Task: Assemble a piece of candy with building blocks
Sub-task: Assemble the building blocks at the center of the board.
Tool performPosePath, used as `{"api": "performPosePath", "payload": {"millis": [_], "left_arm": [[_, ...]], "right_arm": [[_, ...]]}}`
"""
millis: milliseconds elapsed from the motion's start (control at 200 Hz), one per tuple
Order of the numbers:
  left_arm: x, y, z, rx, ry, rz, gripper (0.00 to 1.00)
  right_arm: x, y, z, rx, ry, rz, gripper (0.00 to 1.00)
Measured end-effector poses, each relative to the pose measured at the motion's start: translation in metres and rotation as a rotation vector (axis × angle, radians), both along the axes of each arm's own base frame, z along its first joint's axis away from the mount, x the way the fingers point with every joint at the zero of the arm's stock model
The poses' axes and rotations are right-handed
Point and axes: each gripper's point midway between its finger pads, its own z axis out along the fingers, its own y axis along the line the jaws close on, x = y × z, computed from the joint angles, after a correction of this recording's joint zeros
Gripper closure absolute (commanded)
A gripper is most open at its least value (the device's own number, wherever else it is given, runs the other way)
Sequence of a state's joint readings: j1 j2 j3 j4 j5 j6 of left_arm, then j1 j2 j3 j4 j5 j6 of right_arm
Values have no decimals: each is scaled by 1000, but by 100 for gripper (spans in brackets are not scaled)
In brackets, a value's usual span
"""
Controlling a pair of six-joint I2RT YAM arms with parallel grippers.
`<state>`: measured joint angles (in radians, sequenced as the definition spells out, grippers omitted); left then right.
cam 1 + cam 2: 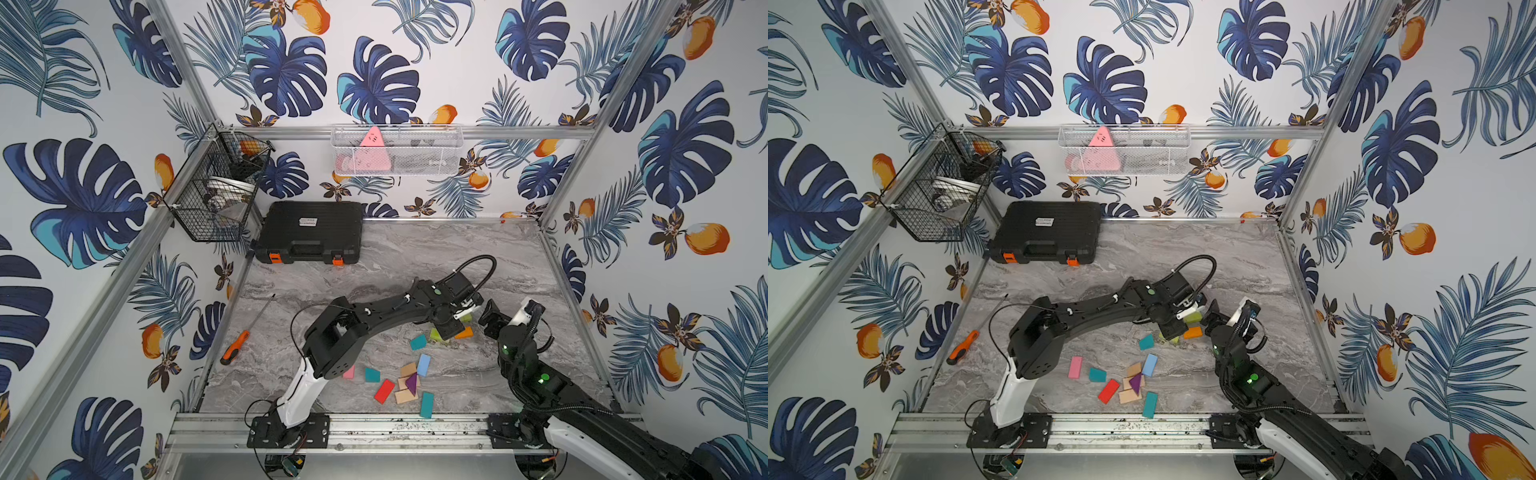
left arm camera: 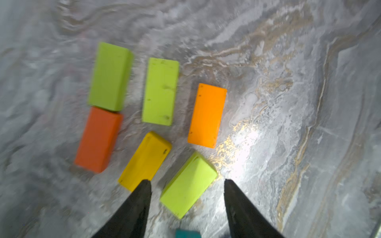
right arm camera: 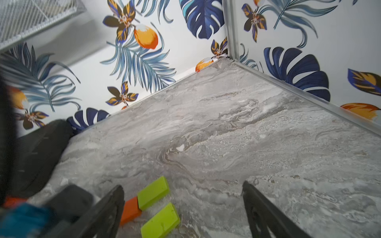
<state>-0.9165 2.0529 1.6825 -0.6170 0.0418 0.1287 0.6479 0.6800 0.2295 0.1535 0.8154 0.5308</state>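
Jaws stand apart, empty, on both arms. Left jaws flank the tilted lime-green wooden rectangle beside the yellow wooden rectangle; we should align it gently with that one.

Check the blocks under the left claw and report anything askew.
Two stand out in the left wrist view: the yellow block and the green block nearest the claw lie diagonally, while the other four blocks sit roughly parallel. The open left claw hovers over that green block.
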Motion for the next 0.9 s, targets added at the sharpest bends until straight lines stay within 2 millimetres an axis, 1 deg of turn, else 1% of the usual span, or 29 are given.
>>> {"api": "performPosePath", "payload": {"millis": [35, 85, 125, 155, 190, 225, 280, 325, 460, 525, 605, 716, 781, 901], "left_arm": [[0, 9, 21, -37, -25, 38, 39], [-6, 19, 52, -106, -52, 76, 39], [-8, 26, 74, -165, -73, 108, 39], [-10, 29, 83, -200, -83, 128, 38], [-12, 34, 86, -227, -84, 154, 38], [-15, 41, 81, -229, -72, 181, 38], [-20, 55, 60, -189, -35, 222, 37], [-26, 65, 45, -158, -5, 247, 37], [-33, 73, 20, -120, 38, 276, 37], [-36, 76, 9, -101, 58, 288, 37], [-35, 75, 3, -90, 69, 295, 37], [-30, 68, -6, -74, 80, 299, 37], [-30, 67, -11, -62, 89, 301, 37], [-28, 58, -12, -67, 96, 299, 36]], "right_arm": [[-1, 2, -3, -9, 14, 21, 9], [-1, 7, -5, -15, 24, 56, 9], [0, 13, -5, -16, 34, 90, 9], [1, 18, -5, -23, 50, 121, 9], [3, 24, -3, -22, 65, 149, 9], [5, 29, 2, -26, 82, 173, 10], [9, 36, 12, -26, 95, 202, 11], [11, 40, 13, -29, 123, 223, 12], [14, 48, 7, -26, 242, 284, 14], [15, 52, 7, -19, 293, 308, 16], [16, 57, 6, -10, 364, 326, 18], [15, 61, -5, -29, 497, 334, 22], [10, 57, -15, -34, 566, 312, 23], [-4, 48, -37, -51, 692, 288, 24]]}}
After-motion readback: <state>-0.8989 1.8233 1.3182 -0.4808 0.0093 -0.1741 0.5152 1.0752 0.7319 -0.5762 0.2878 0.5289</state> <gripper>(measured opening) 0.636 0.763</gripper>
